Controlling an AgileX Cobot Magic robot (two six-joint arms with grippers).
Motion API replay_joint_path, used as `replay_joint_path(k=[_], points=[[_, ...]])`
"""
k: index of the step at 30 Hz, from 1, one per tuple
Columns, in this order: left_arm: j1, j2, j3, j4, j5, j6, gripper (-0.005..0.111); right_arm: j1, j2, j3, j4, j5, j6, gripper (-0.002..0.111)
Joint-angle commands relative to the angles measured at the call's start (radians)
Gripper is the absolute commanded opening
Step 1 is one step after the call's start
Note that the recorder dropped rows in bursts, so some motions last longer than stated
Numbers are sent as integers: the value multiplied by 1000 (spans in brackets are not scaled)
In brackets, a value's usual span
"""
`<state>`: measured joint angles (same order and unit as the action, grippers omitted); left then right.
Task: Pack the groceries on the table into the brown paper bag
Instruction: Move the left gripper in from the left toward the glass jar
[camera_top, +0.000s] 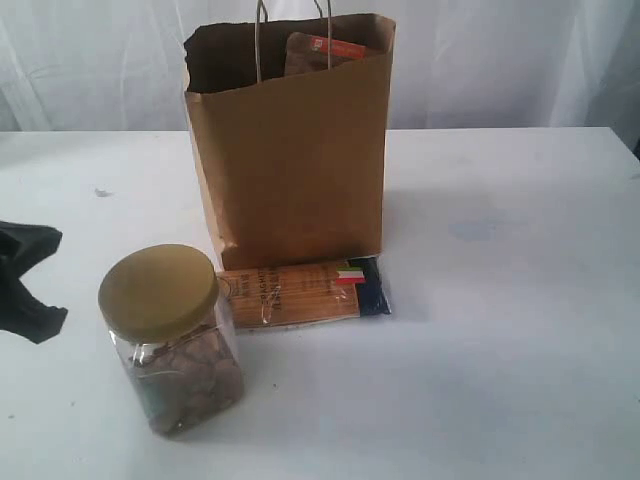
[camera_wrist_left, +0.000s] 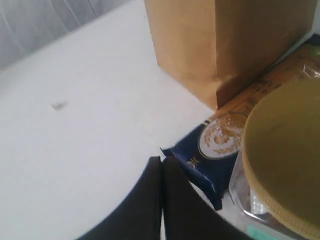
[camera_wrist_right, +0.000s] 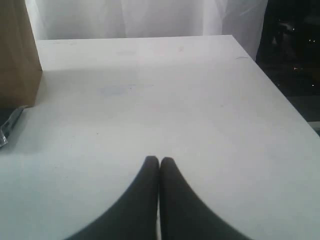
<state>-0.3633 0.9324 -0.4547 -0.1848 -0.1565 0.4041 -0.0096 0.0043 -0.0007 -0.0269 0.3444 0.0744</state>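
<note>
Exterior view — jar (camera_top: 172, 335) beside spaghetti packet (camera_top: 300, 293); left end effector (camera_wrist_left: 161, 161) and right end effector (camera_wrist_right: 159, 160) closed, empty.

No word could be read for certain. The flat blue-ended spaghetti packet (camera_top: 300, 294) carried dark lettering in lines along its brown face, too blurred to make out. A small green, white and red flag mark (camera_top: 350, 274) stood beside its blue end. In the left wrist view a blue end of the packet bore a round white-and-gold emblem (camera_wrist_left: 222, 139). The brown orange-labelled pouch (camera_top: 322, 50), standing in the brown paper bag (camera_top: 290, 170), showed illegible white marks on its orange label
</note>
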Motion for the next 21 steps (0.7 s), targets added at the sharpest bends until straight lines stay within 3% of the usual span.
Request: replay_joint_path(k=[1,4,8,10,17,19,21], points=[[3,-152,6,1,-22,108,0,-8,-4,1,-4,-7,-12,0],[3,-214,6,1,-70,141,0,-8,-4,1,-4,-7,-12,0],[3,-235,6,-71,-144,388,0,-8,-4,1,-4,-7,-12,0],[3,-231,6,-188,-153,532,0,-8,-4,1,-4,-7,-12,0],[3,-168,6,-854,-156,960,0,-8,-4,1,-2,-7,-12,0],[3,-141,6,-947,-114,1069,0,-8,-4,1,-2,-7,-12,0],[3,-110,6,-1042,23,1136,0,-8,-4,1,-2,-7,-12,0]])
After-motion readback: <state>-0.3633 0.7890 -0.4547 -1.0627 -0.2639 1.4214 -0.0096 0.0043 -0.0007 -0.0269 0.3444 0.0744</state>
